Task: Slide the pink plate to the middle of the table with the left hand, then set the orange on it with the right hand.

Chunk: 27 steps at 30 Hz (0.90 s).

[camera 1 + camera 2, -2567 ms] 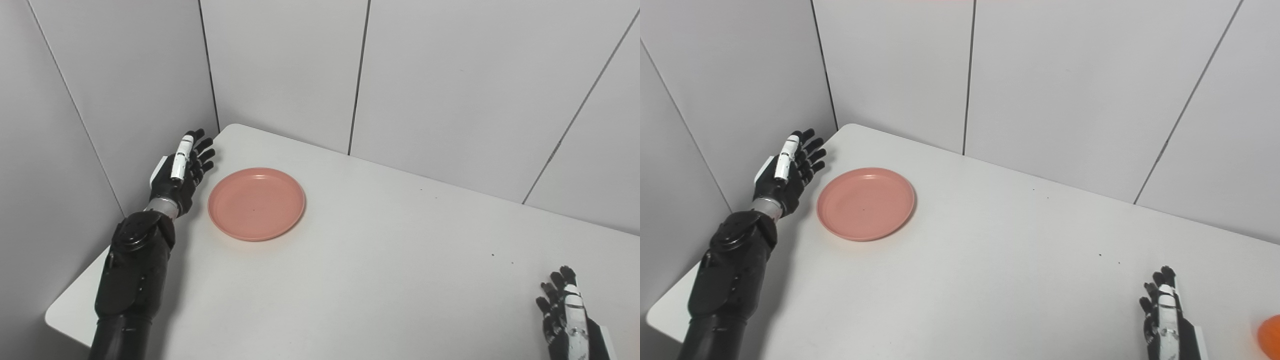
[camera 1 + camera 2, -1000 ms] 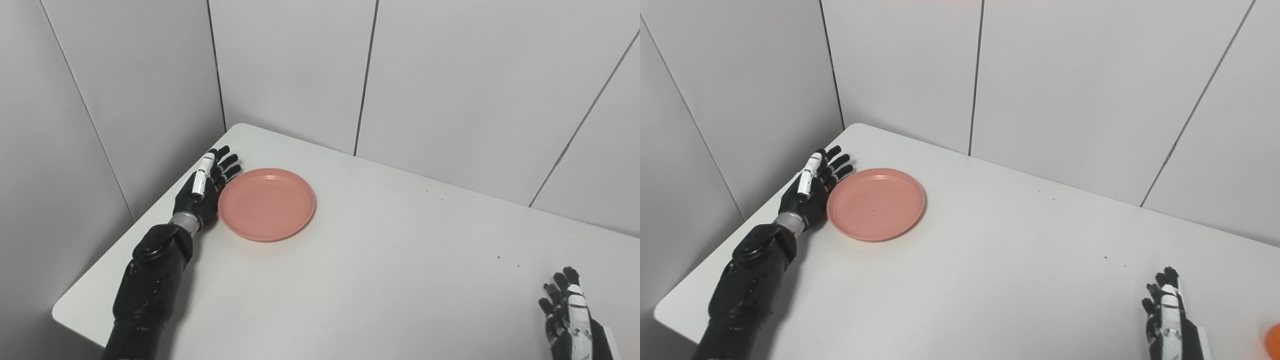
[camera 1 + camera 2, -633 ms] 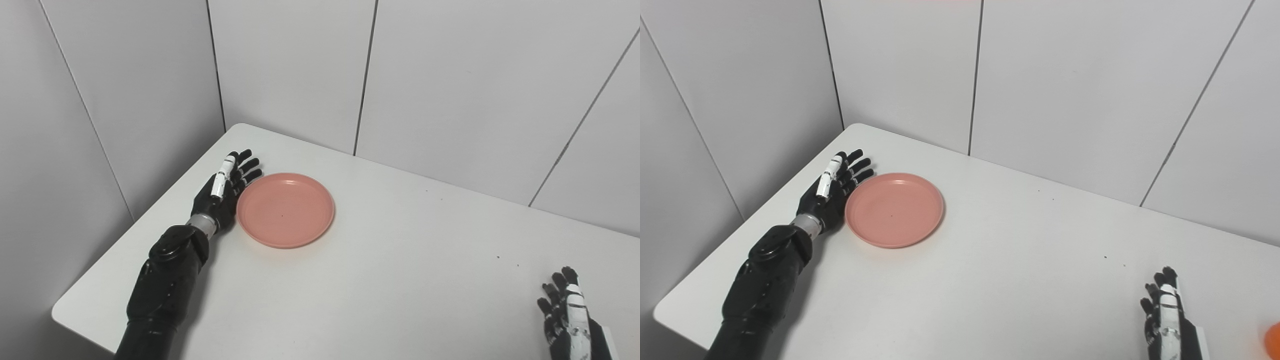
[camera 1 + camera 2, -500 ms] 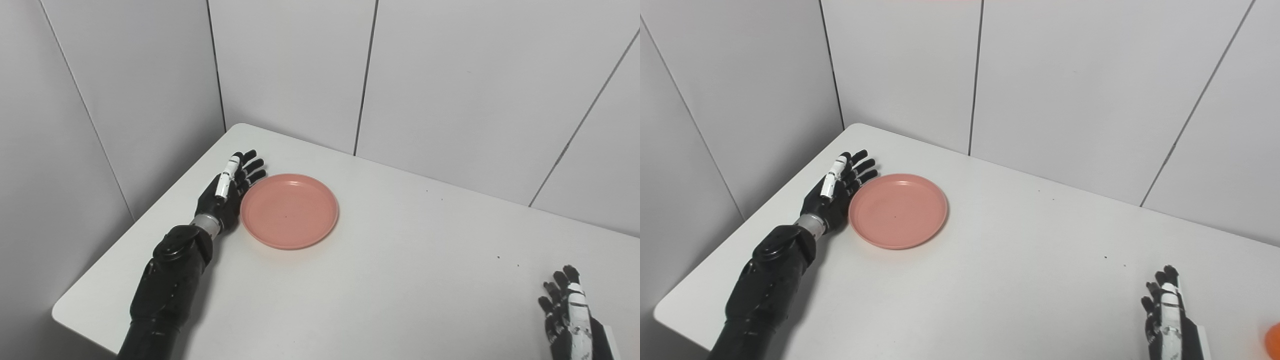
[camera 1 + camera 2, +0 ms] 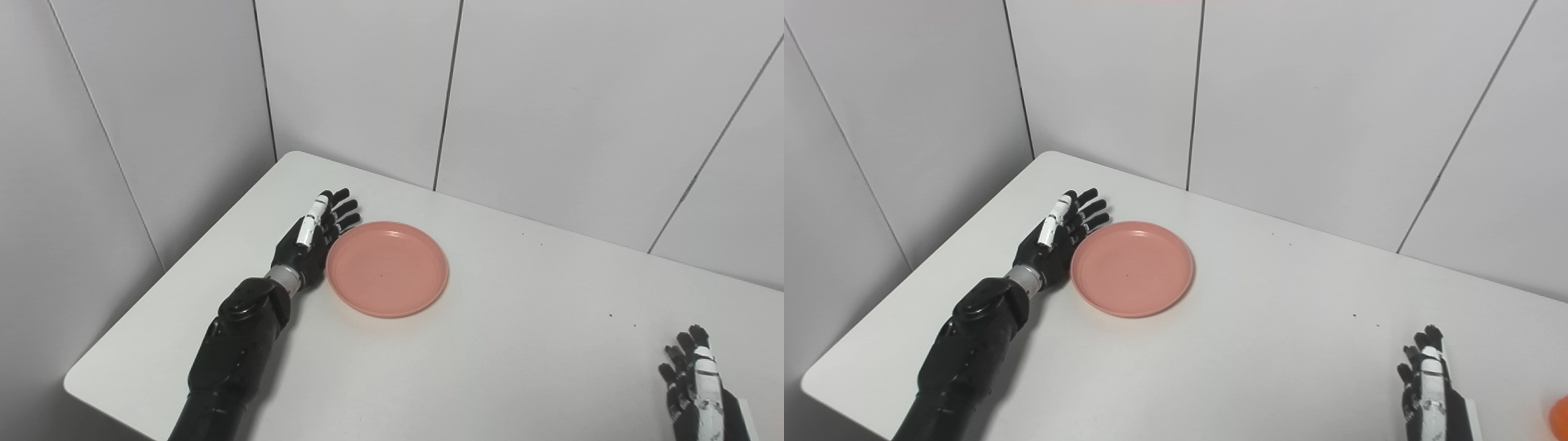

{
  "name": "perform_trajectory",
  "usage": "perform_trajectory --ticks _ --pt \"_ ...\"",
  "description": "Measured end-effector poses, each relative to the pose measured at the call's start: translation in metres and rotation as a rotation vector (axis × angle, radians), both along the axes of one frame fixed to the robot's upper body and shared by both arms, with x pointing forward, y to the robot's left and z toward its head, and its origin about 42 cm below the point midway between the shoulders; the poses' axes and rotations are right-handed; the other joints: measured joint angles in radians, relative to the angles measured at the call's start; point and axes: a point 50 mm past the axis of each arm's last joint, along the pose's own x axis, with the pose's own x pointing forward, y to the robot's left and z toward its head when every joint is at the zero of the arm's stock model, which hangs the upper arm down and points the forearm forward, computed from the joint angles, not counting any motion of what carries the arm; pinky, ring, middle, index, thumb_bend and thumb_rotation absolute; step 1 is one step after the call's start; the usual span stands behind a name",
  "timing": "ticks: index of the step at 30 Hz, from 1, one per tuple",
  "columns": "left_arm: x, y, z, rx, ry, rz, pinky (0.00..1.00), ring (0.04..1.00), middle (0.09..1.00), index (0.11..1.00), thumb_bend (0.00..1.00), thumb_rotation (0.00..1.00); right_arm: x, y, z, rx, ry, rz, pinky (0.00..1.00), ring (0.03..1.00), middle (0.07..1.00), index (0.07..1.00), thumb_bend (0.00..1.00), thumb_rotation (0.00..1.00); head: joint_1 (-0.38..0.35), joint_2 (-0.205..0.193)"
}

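Observation:
The pink plate (image 5: pixel 387 268) lies flat on the white table (image 5: pixel 502 343), left of its middle. My left hand (image 5: pixel 313 237) is open, fingers straight, its inner side pressed against the plate's left rim. My right hand (image 5: pixel 698 392) rests open at the table's near right, holding nothing. A sliver of the orange (image 5: pixel 1560 416) shows only in the right eye view, at the frame's right edge, just right of my right hand (image 5: pixel 1427 392).
Grey panelled walls (image 5: pixel 551 104) close the table in at the back and on the left. The table's rounded near-left corner (image 5: pixel 76 386) sits by the left wall. Bare tabletop lies between the plate and my right hand.
My left hand came down from beside the wall to the plate's left rim and has pushed the plate rightward toward the table's middle. The right hand has stayed put.

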Motion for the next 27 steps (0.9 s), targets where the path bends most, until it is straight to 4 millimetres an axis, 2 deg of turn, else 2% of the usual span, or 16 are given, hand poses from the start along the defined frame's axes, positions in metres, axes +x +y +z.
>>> perform_trajectory --ticks 11,27 --pt "0.012 -0.037 0.004 -0.012 0.025 -0.058 0.90 0.907 0.921 0.912 0.33 1.00 0.001 -0.001 -0.005 -0.010 0.014 0.000 1.00 1.000 1.000 1.000 0.12 1.00 -0.031 0.026" --pt "0.015 -0.070 0.000 -0.034 0.028 -0.144 0.90 0.906 0.920 0.915 0.34 1.00 0.006 0.000 -0.011 0.007 -0.006 -0.001 1.00 1.000 1.000 1.000 0.20 1.00 -0.094 0.064"
